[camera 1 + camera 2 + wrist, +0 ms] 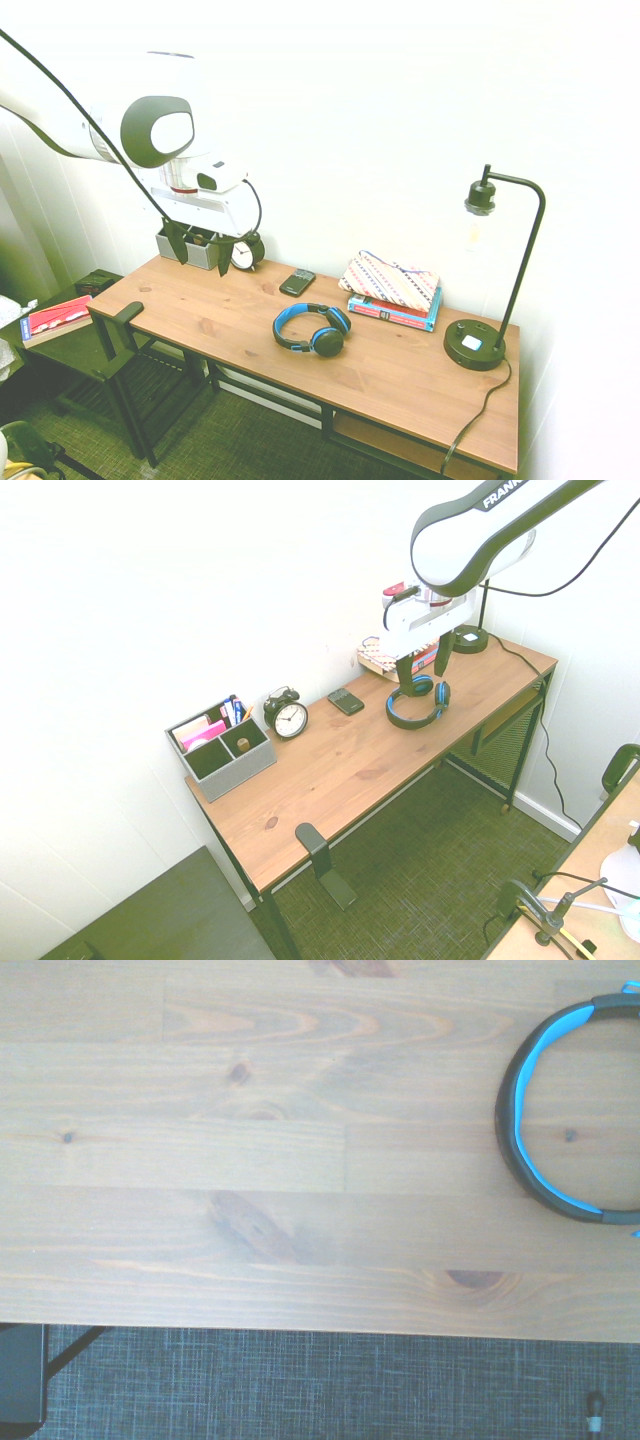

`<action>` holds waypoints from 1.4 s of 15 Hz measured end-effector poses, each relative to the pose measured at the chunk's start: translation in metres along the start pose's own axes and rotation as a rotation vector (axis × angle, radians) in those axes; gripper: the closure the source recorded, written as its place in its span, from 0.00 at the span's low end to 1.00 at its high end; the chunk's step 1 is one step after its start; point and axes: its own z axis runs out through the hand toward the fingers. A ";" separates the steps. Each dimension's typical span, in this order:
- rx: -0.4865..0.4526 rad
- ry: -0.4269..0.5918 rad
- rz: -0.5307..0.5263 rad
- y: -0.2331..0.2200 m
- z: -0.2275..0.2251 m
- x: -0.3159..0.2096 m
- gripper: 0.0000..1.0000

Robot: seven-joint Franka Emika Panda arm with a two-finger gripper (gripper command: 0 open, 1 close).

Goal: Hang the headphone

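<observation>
Desk (330,770) (wooden) beneath arm (480,525) lettered "FRAN".

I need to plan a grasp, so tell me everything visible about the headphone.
The headphone is an over-ear type with a bright blue headband, dark on its outer face, and round black ear cups trimmed blue. It lies flat on the wooden desk, between the small black phone and the desk's front edge. Nothing else touches it.

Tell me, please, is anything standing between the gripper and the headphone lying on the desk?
Nothing visible is. The gripper hangs open above bare wood, and the headphone lies flat in the open; the phone, books and clock sit toward the wall, off the path.
</observation>
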 end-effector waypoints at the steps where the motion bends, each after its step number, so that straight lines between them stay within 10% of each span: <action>1: -0.001 0.000 0.001 0.000 0.000 0.000 0.00; 15: -0.062 0.135 -0.041 -0.044 0.138 0.051 0.00; 16: -0.067 0.131 -0.029 -0.046 0.149 0.054 1.00; 21: -0.085 0.135 0.000 -0.052 0.188 0.078 1.00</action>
